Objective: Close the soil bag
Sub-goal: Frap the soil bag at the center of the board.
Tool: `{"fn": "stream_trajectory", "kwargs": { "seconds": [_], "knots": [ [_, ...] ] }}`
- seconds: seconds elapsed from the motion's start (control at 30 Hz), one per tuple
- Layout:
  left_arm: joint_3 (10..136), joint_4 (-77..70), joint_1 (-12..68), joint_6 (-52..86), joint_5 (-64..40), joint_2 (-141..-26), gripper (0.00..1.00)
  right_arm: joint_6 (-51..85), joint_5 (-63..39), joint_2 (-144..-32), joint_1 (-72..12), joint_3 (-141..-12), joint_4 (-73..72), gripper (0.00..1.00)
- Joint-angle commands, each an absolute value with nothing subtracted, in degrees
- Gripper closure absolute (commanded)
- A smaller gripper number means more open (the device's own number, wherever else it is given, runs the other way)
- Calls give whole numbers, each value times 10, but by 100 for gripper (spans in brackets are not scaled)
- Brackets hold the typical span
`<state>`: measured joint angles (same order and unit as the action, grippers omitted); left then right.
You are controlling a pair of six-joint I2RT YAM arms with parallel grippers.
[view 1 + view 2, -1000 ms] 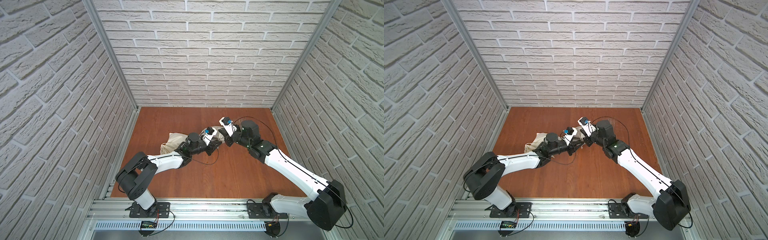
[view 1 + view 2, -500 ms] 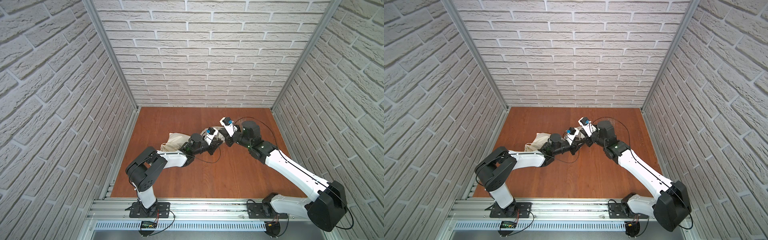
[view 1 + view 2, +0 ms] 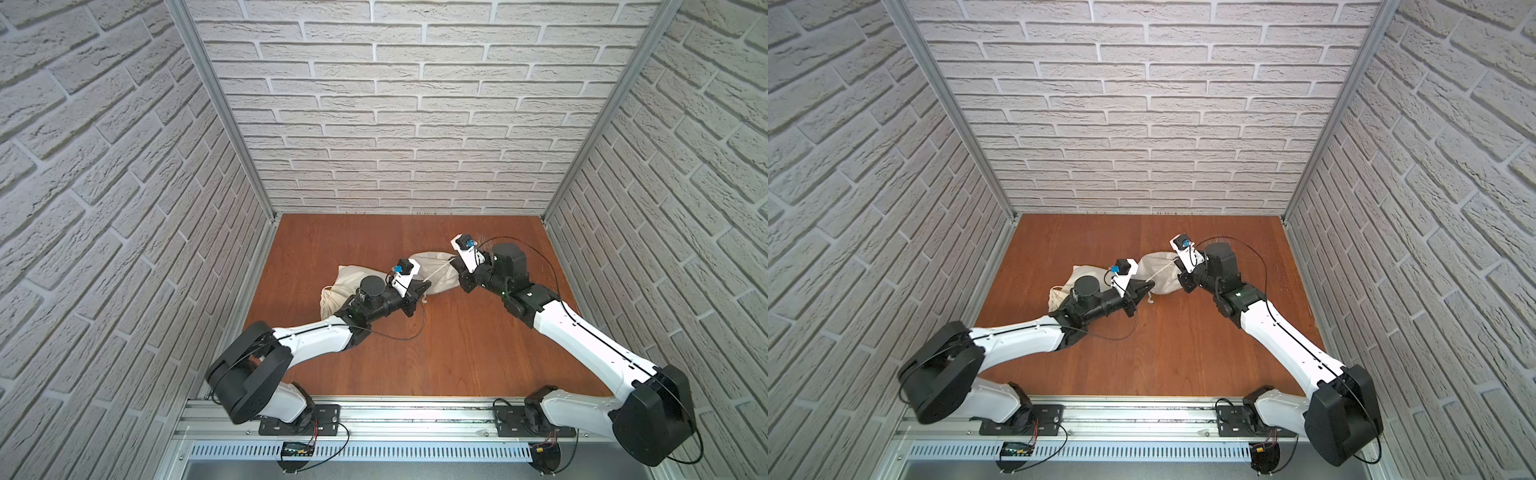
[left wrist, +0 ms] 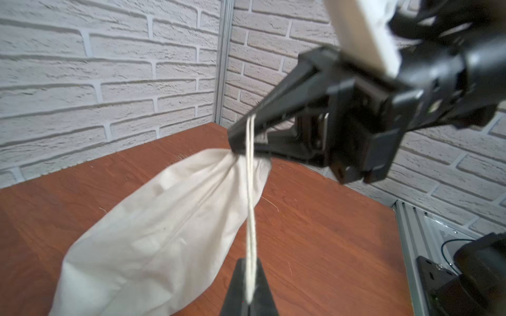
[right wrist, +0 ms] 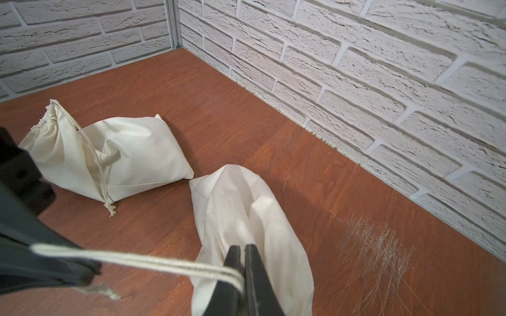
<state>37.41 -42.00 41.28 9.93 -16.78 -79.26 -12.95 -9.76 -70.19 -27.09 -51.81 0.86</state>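
The soil bag (image 3: 438,276) (image 3: 1160,276) is a cream cloth sack lying on the wooden floor between my two grippers. Its gathered mouth (image 4: 235,157) hangs right under the right gripper's tips. A doubled white drawstring (image 4: 250,205) (image 5: 153,262) runs taut from one gripper to the other. My left gripper (image 3: 426,286) (image 4: 249,262) is shut on one end of the cord. My right gripper (image 3: 453,262) (image 5: 243,249) is shut on the cord at the bag's mouth, with the sack (image 5: 246,208) drooping below it.
A second cream bag (image 3: 345,282) (image 5: 123,153), mouth gathered and cord loose, lies left of the soil bag, partly under my left arm. White brick walls enclose the floor on three sides. Scratch marks (image 5: 377,246) show near the right wall.
My left gripper's jaws have closed on the drawstring. The left arm's shoulder and elbow have swung, while both gripper tips stay near the bag.
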Motion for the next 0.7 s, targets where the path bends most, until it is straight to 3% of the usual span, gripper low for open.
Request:
{"fn": "stream_trajectory", "kwargs": {
  "seconds": [0.0, 0.3, 0.37, 0.5, 0.67],
  "knots": [
    [411, -317, 413, 94, -152, -739, 100, -136, -108, -709, -277, -514, -18, 86],
    [502, -193, 419, 114, -145, -700, 100, -136, -144, -713, -342, -552, -30, 57],
    [511, -185, 420, 113, -147, -700, 100, -134, -138, -717, -353, -564, -26, 55],
    [521, -173, 420, 113, -143, -696, 100, -130, -113, -718, -361, -576, -11, 60],
    [524, -153, 420, 113, -118, -677, 100, -138, -61, -693, -361, -560, 14, 76]
  ]
}}
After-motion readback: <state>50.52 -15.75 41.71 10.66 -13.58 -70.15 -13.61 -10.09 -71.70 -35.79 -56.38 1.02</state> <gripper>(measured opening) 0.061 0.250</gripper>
